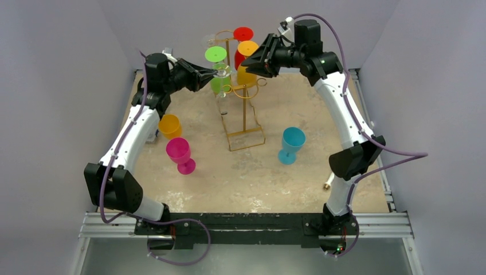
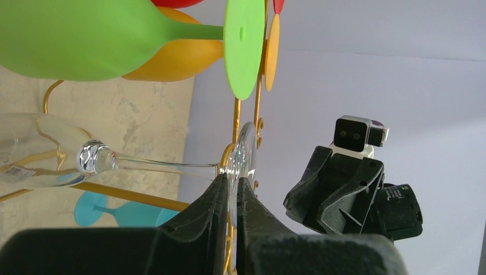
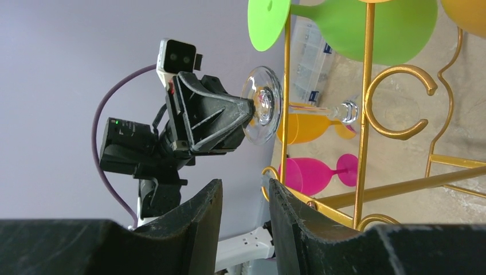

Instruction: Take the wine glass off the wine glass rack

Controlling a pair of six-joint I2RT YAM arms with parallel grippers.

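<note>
– Fingers (image 2: pixel 213 200) of the left gripper (image 2: pixel 232 184) are pinching the round foot of that clear stemmed wine glass (image 2: pixel 160 167), see?
– Yes. It hangs foot-up at the tall gold wire rack (image 1: pixel 245 117), just beside the green plastic goblet (image 1: pixel 219 85).
– And the right gripper (image 3: pixel 245 186)?
– Jaws partly apart, holding nothing.
– Any writing?
– A sticker (image 3: pixel 312 94) on the bowl, too blurred to read. The left wrist view cuts the bowl off.

Bench (image 1: pixel 252 183), mottled beige, bearing: orange cup (image 1: pixel 169 125), pink goblet (image 1: pixel 180 154) just beside it, teal goblet (image 1: pixel 291 144) well apart, all upright.
</note>
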